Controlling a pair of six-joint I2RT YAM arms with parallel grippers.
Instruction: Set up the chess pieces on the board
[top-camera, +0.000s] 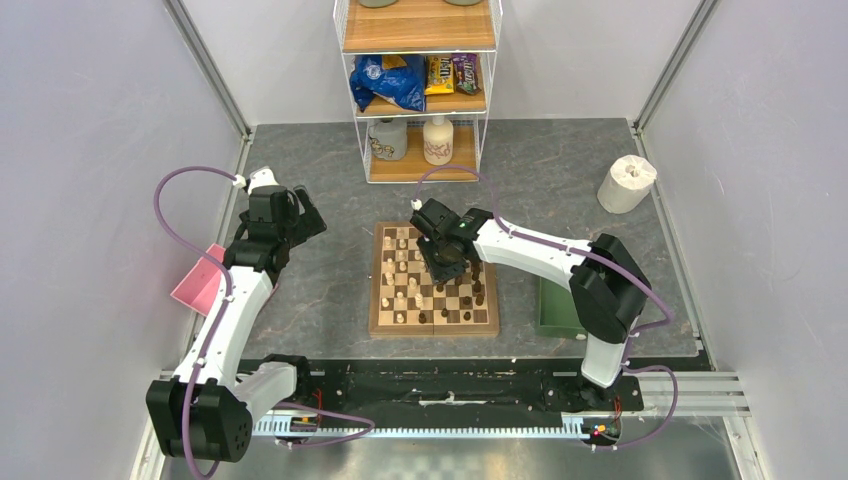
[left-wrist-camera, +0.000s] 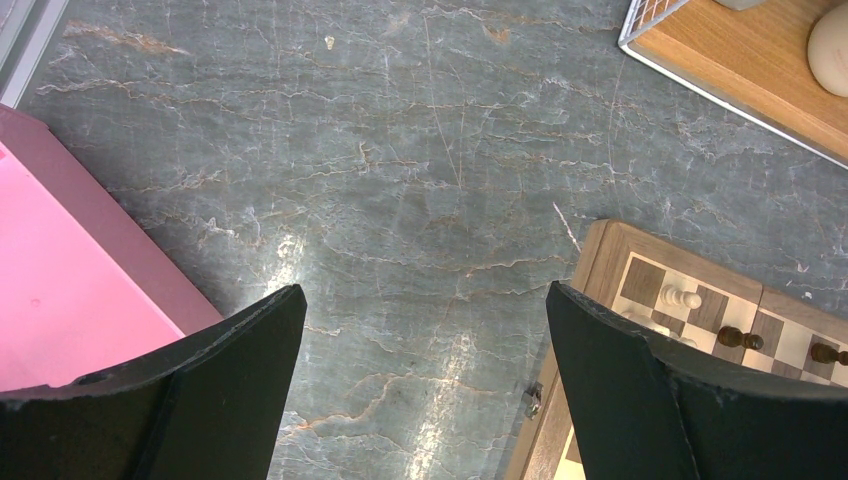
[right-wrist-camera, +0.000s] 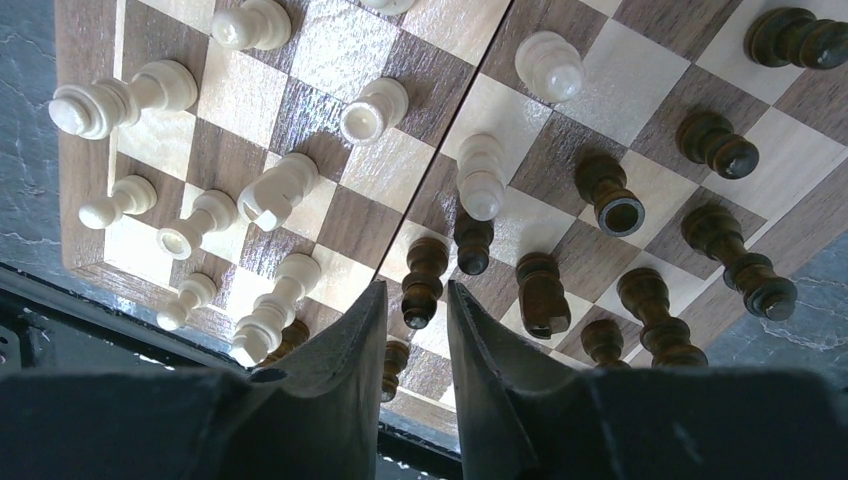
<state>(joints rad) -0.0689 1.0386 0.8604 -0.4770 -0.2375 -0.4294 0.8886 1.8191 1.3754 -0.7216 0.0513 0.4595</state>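
The board (top-camera: 434, 327) lies mid-tabletop (top-camera: 320, 170), cream and dark chess pieces (top-camera: 400, 300) scattered over its squares. The right jaws hang above its far half; the left jaws hover well left, near a pink tray (top-camera: 198, 284); a green tray (top-camera: 552, 312) sits just right of the board

L arm (top-camera: 235, 310) & R arm (top-camera: 530, 250): white shells, black joints, purple cables (top-camera: 160, 200). L gripper (left-wrist-camera: 425, 300), R gripper (right-wrist-camera: 415, 295): matte black fingers (left-wrist-camera: 200, 390).

Overhead view looks down on everything; both wrist views (right one closest) share the board (top-camera: 434, 329).
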